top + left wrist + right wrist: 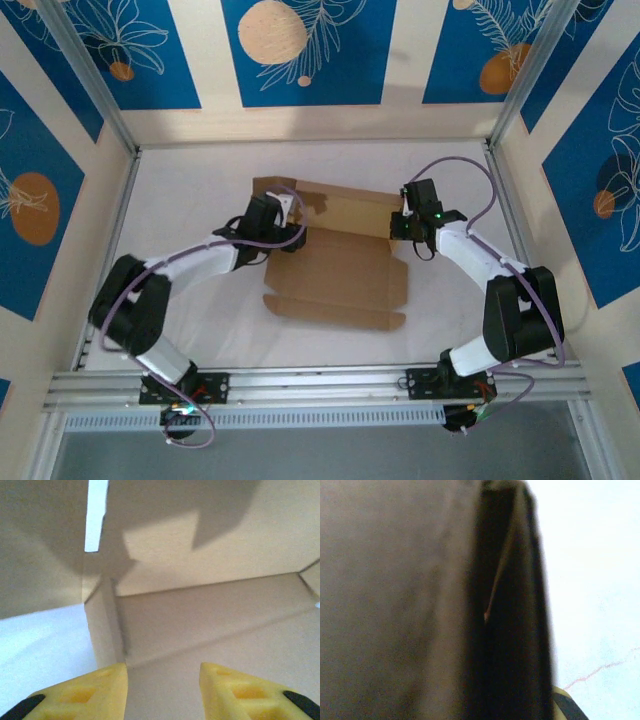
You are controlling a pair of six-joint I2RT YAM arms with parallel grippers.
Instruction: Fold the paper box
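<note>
The paper box [345, 270] is a brown cardboard sheet lying mid-table, its back wall standing up and its front flap flat. My left gripper [290, 238] is at the box's back left corner. In the left wrist view its yellow fingertips [107, 685] stand apart over the box floor [210, 630], close to the upright corner flap [105, 625], with nothing between them. My right gripper [403, 228] is at the right end of the back wall, shut on the side flap. The right wrist view has dark cardboard [410, 600] pressed close, with one yellow fingertip [563, 706] beside it.
The white table [190, 200] is ringed by an aluminium frame with patterned blue walls behind. A rail [320, 385] runs along the near edge with both arm bases. Bare table lies left, right and in front of the box.
</note>
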